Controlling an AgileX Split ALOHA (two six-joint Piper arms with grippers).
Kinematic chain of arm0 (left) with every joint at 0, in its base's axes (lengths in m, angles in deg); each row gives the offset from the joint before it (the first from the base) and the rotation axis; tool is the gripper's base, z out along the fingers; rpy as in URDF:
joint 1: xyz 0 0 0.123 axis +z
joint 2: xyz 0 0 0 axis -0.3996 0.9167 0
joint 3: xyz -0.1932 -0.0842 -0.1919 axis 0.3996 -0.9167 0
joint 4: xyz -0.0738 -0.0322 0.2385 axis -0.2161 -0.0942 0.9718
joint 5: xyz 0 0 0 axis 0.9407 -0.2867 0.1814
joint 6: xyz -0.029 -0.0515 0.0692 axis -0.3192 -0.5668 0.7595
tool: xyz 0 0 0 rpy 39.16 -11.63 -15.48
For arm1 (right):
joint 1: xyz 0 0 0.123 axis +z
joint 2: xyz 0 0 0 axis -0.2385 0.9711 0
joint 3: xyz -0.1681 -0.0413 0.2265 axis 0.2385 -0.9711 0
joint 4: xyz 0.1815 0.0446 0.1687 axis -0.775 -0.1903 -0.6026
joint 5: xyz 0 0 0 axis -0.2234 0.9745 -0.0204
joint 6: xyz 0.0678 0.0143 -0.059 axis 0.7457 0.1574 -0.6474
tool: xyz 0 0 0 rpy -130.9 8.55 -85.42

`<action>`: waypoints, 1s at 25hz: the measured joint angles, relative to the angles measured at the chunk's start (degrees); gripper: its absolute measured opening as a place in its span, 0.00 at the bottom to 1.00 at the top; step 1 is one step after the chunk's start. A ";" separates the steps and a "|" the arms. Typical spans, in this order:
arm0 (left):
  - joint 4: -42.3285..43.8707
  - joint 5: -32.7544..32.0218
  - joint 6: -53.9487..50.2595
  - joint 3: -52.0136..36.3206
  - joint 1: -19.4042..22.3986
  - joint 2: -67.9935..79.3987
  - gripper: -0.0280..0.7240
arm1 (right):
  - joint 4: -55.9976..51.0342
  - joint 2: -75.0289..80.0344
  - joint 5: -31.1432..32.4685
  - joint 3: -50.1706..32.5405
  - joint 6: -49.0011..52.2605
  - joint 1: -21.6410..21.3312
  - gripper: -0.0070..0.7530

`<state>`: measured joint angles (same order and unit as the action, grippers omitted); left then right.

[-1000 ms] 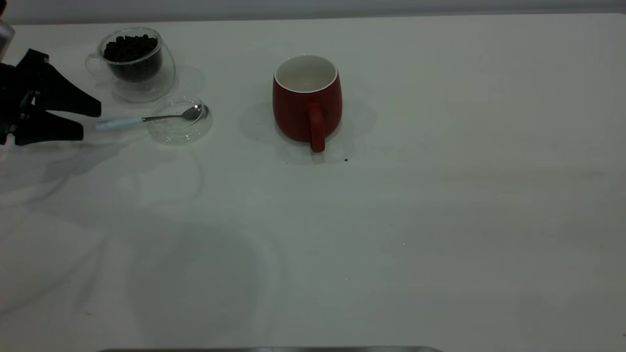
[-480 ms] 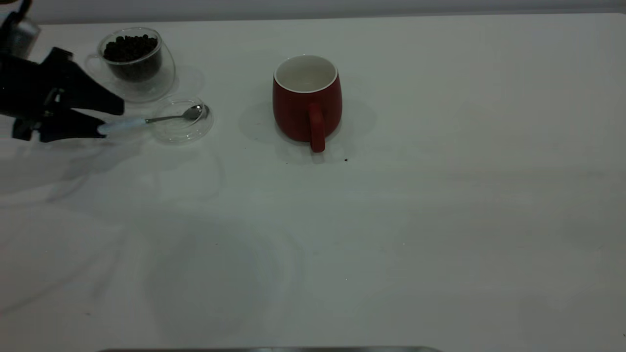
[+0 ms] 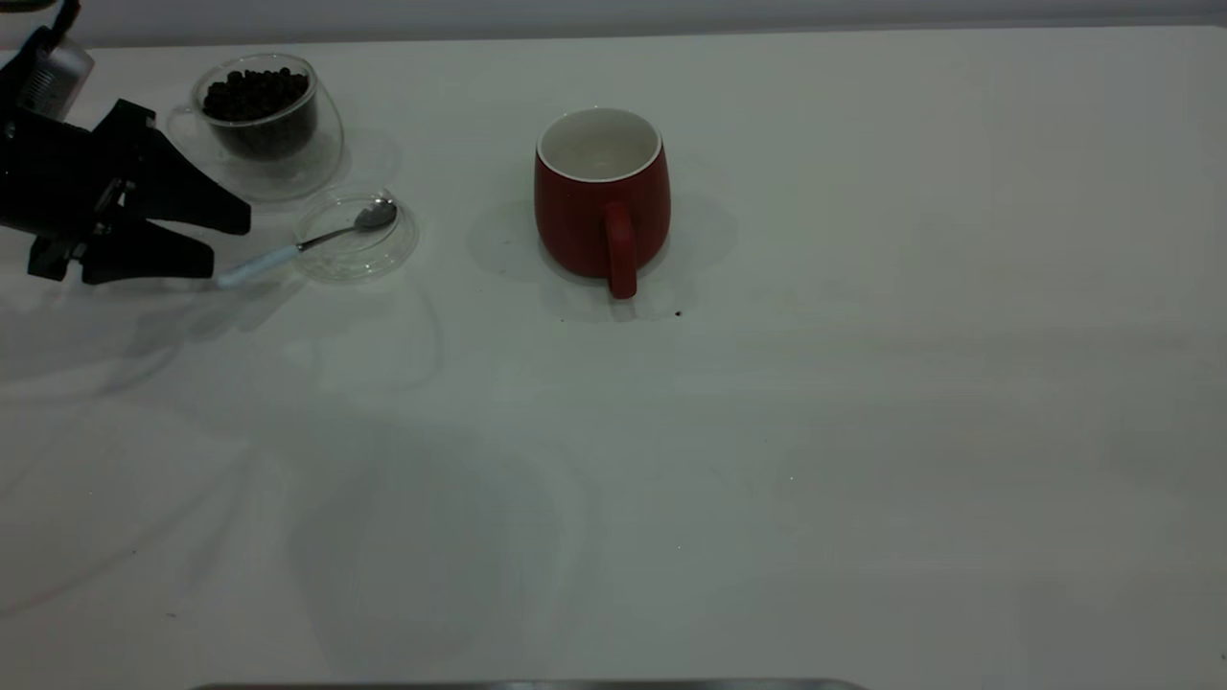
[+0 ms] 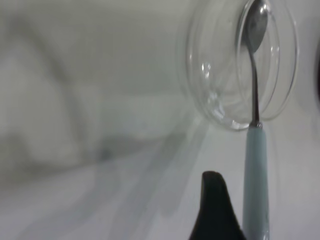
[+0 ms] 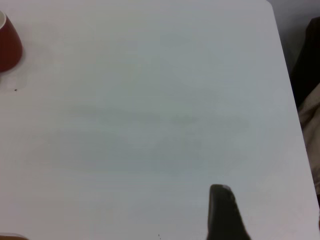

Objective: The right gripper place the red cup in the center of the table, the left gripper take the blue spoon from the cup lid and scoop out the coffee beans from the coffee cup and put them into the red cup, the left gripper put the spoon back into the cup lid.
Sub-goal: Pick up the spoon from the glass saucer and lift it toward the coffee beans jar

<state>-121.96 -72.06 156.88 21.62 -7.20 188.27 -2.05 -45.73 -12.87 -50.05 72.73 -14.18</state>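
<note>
From the outside camera, the red cup (image 3: 602, 196) already stands near the middle of the table (image 3: 863, 431), upright with its handle facing the camera and its white inside bare, so I judge that first step done. My left gripper (image 3: 222, 244) sits at the table's left edge with its fingers spread, their tips reaching the pale end of the blue spoon (image 3: 307, 243). The spoon's metal bowl rests in the cup lid (image 3: 357, 240) and its handle hangs out over the rim toward me. Just behind the lid, the coffee cup (image 3: 261, 120) is full of coffee beans (image 3: 255, 93). I have not closed on the spoon, so picking it up, scooping, pouring and returning it are all left.

From my left wrist camera, one black finger (image 4: 215, 210) lies just beside the spoon handle (image 4: 255, 180), which runs up into the lid (image 4: 240, 65); I cannot tell whether they touch.

From my right wrist camera, only one finger (image 5: 225, 212) of my right gripper shows over bare table, well away from the red cup (image 5: 9, 44); I cannot tell its opening.
</note>
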 joint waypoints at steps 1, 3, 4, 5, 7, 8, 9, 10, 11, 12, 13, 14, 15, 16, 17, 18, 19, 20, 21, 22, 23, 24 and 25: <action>0.88 -0.30 -0.49 0.00 0.00 0.00 0.80 | 0.00 0.00 0.00 0.00 0.00 0.00 0.64; 2.27 -1.00 -0.84 0.00 0.00 0.00 0.80 | 0.00 0.00 0.00 0.00 0.00 0.00 0.64; 2.88 -1.32 -0.96 0.00 0.00 0.00 0.80 | 0.00 0.00 0.00 0.00 0.00 0.00 0.64; 3.78 -1.64 -1.28 0.00 0.00 0.00 0.80 | 0.00 0.00 0.00 0.00 0.00 0.00 0.64; 5.02 -2.10 -1.69 0.00 0.00 0.00 0.80 | 0.00 0.00 0.00 0.00 0.00 0.00 0.64; 5.53 -2.16 -1.83 0.00 -0.06 0.00 0.80 | 0.00 0.00 0.00 0.00 0.00 0.00 0.64; 5.71 -2.16 -1.83 0.00 -0.13 0.00 0.80 | 0.00 0.00 0.00 0.00 0.00 0.00 0.64; 5.75 -2.16 -1.83 0.00 -0.35 0.00 0.80 | 0.00 0.00 0.00 0.00 0.00 0.00 0.64; 5.75 -2.10 -1.83 0.00 -0.55 0.00 0.80 | 0.00 0.00 0.00 0.00 0.00 0.00 0.64; 5.75 -2.16 -1.88 0.00 -0.70 0.04 0.80 | 0.00 0.00 0.00 0.00 0.00 0.00 0.64; 5.55 -2.30 -2.02 0.00 -0.90 0.12 0.80 | 0.00 0.00 0.00 0.00 0.00 0.00 0.64; 5.35 -2.35 -2.34 0.00 -0.96 0.31 0.80 | 0.00 0.00 0.00 0.00 0.00 0.00 0.64; 5.08 -2.42 -2.62 0.00 -1.03 0.53 0.80 | 0.00 0.00 0.00 0.00 0.00 0.00 0.64; 4.71 -2.42 -2.75 0.00 -1.03 1.00 0.80 | 0.00 0.00 0.00 0.00 0.00 0.00 0.64; 4.39 -2.42 -2.84 -0.11 -1.03 1.51 0.80 | 0.00 0.00 0.00 0.00 0.00 0.00 0.64; 4.01 -2.37 -2.91 -0.27 -1.03 2.08 0.80 | 0.00 0.00 0.00 0.00 0.00 0.00 0.64; 3.67 -2.37 -2.91 -0.48 -1.03 2.68 0.80 | 0.00 0.00 0.00 0.00 0.00 0.00 0.64; 3.51 -2.37 -2.93 -0.61 -1.03 3.22 0.80 | 0.00 0.00 0.00 0.00 0.00 0.00 0.64; 2.93 -2.42 -2.93 -0.63 -1.03 3.78 0.80 | 0.00 0.00 0.00 0.00 0.00 0.00 0.64; 2.15 -2.42 -2.93 -0.63 -1.03 4.27 0.80 | 0.00 0.00 0.00 0.00 0.00 0.00 0.64; 1.49 -2.42 -2.93 -0.63 -1.03 4.59 0.80 | 0.00 0.00 0.00 0.00 0.00 0.00 0.64; 0.55 -2.42 -2.85 -0.63 -1.03 4.80 0.80 | 0.00 0.00 0.00 0.00 0.00 0.00 0.64; -0.43 -2.42 -2.59 -0.63 -1.03 4.80 0.80 | 0.00 0.00 0.00 0.00 0.00 0.00 0.64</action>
<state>-122.39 -74.48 154.29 20.99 -8.23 193.07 -2.05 -45.73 -12.87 -50.05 72.73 -14.18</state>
